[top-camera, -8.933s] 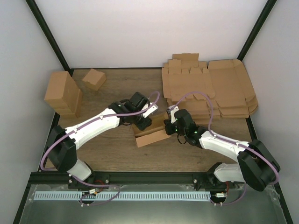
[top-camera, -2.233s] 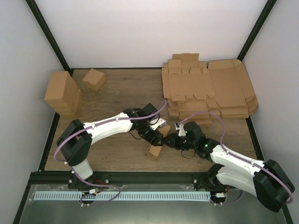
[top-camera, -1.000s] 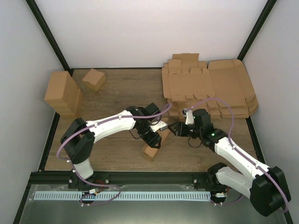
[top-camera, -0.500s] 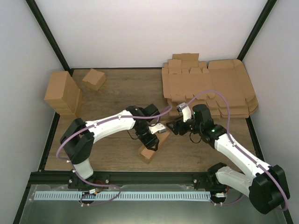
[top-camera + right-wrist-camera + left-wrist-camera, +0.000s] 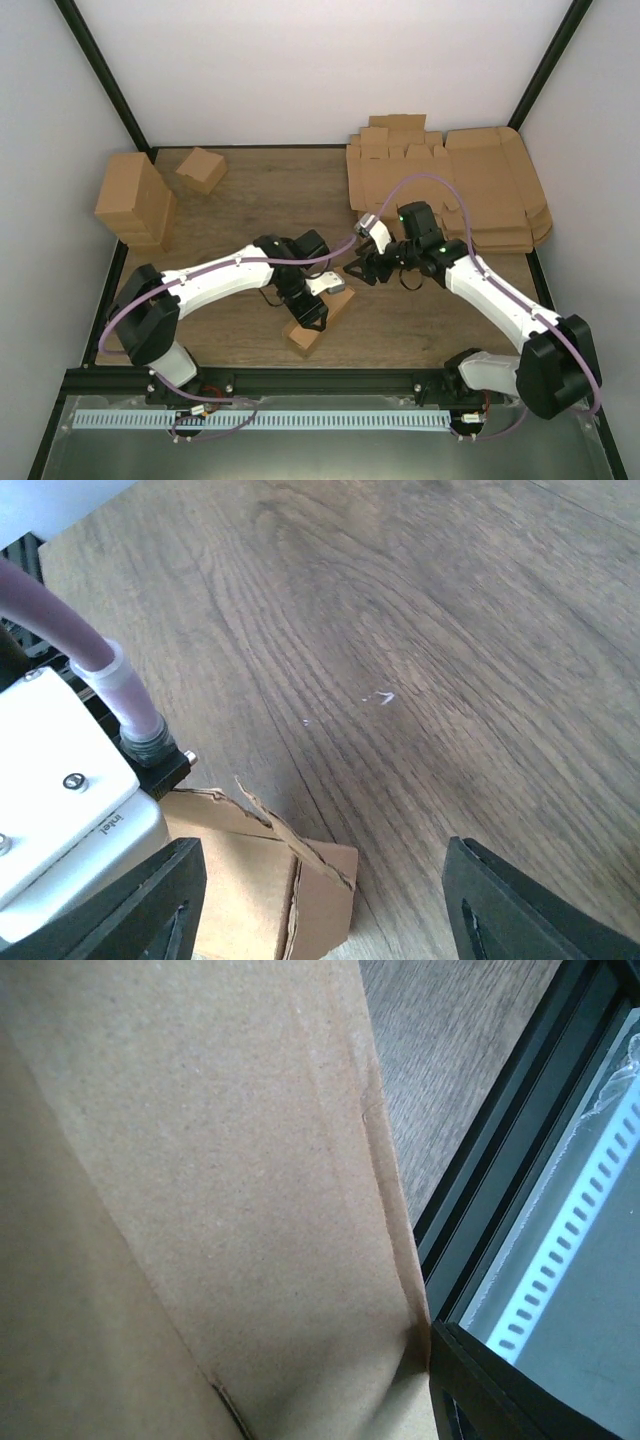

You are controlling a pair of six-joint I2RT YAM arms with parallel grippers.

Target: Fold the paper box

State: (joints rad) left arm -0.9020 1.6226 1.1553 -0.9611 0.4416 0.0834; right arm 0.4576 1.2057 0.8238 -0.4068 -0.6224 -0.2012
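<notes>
Pinching the paper box, the left tool sits on top of the carton's middle. In the left wrist view, brown cardboard fills the left and middle of the picture and one dark finger presses against its lower edge, while the other finger is hidden behind the sheet. The box lies slanted at the front middle of the bench, with one end toward the near edge and the other toward the right tool. That tool hovers just beside the box's far end, apart from it, with its fingers spread wide and only a corner of the box and bare wood grain in view between them. Its wrist view shows a corner of the box with a ragged flap edge standing up, next to the left arm's white wrist housing and purple cable. Farther out, a stack of large flat cardboard sheets covers the far right corner. A tall cardboard block and a small folded carton stand at the far left, well apart from both arms.
</notes>
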